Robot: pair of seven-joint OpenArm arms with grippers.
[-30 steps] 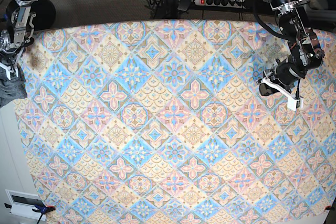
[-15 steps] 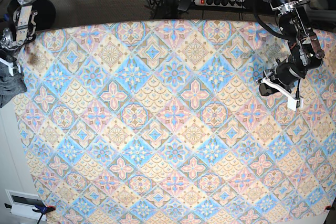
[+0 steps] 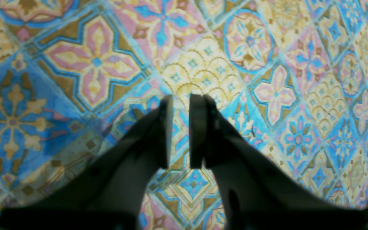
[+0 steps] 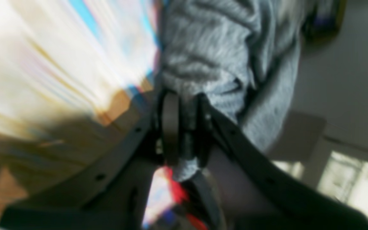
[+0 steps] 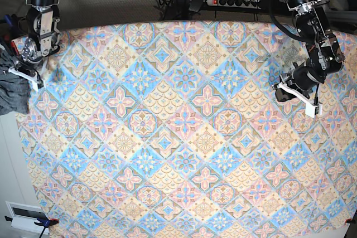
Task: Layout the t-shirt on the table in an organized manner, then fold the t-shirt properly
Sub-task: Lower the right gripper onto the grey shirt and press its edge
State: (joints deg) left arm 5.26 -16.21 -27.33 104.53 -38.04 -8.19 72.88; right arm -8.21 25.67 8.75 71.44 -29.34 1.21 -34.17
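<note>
The dark-grey t-shirt (image 5: 11, 90) hangs bunched over the left edge of the table (image 5: 178, 115), mostly off the patterned cloth. My right gripper (image 5: 23, 71) is at that edge and shut on a fold of the shirt. In the right wrist view the grey knit (image 4: 209, 57) is pinched between the fingers (image 4: 170, 127) of the right gripper (image 4: 185, 131); that view is blurred. My left gripper (image 5: 283, 92) hovers over the table's right side, far from the shirt. In the left wrist view the left gripper (image 3: 180, 127) is empty, its jaws nearly together over the tiles (image 3: 267, 95).
A power strip (image 5: 234, 1) and cables lie behind the table's far edge. A white box (image 5: 25, 215) and a black clamp (image 5: 47, 222) sit by the front-left corner. Pale floor shows left of the table (image 4: 331, 64).
My right gripper has moved rightwards over the table's left edge, coming down and closing on the bunched shirt. The left arm has not moved.
</note>
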